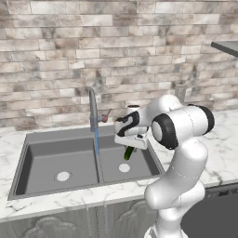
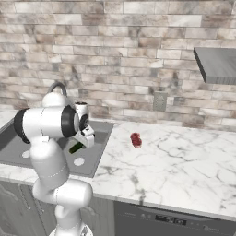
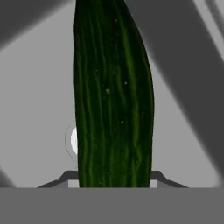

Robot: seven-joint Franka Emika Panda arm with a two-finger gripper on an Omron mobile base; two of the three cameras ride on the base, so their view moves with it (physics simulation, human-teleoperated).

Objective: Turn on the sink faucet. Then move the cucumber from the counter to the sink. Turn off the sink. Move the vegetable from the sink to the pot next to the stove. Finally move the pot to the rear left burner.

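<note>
At the centre of the left base view, the hand (image 1: 128, 148) was clamped on the cucumber (image 1: 128, 153), hung end-down over the sink's (image 1: 42, 137) right basin, beside the running faucet (image 1: 93, 111), for lowering in.

A brick wall (image 1: 56, 56) in greys and browns backs grey cabinets (image 2: 14, 203).

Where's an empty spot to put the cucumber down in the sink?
The left basin lies bare around its drain, left of the faucet stream. The right basin is crowded: the gripper hangs there, shut on the cucumber, beside the running water.
</note>
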